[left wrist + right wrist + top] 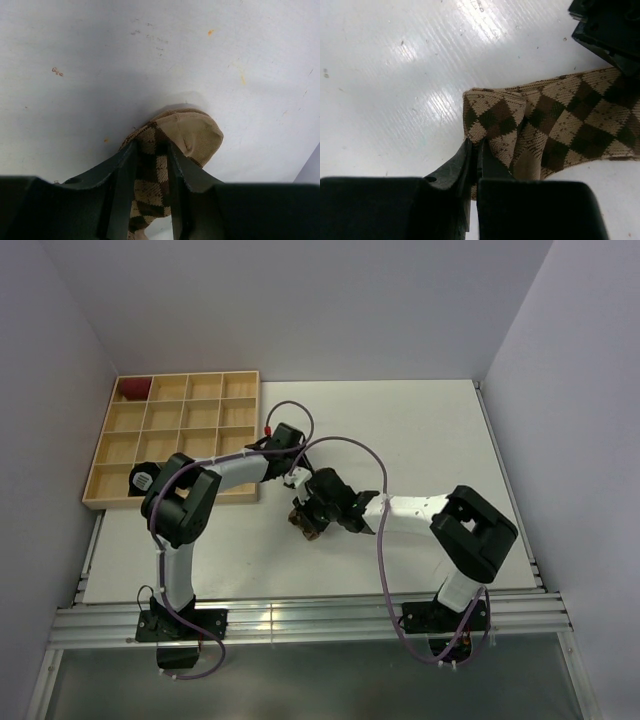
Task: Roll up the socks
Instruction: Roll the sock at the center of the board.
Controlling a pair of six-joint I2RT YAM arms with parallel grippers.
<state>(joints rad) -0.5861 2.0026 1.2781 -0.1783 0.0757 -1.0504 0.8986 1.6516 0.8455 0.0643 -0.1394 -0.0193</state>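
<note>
One tan sock (304, 522) with brown argyle diamonds lies near the middle of the white counter (430, 430), a little towards its near edge, where the two arms meet over it. The left claw (150, 150) is partly open over this sock: its two dark fingers (125, 175) stand apart over the patterned fabric, and the plain tan toe sticks out beyond them onto the counter. The right claw (475, 148) is closed, its tips together right at the folded-over edge of the same sock; whether a layer of fabric is pinched between them cannot be told. One wooden tray (205, 400) with sixteen compartments, four by four, sits at the counter's far left corner. One small dark red bundle (133, 389) fills its far left compartment. One black sock (143, 478), bunched up, sits in the second compartment from the left in the near row, partly behind the left arm; it shows a pale patch too small to read.
</note>
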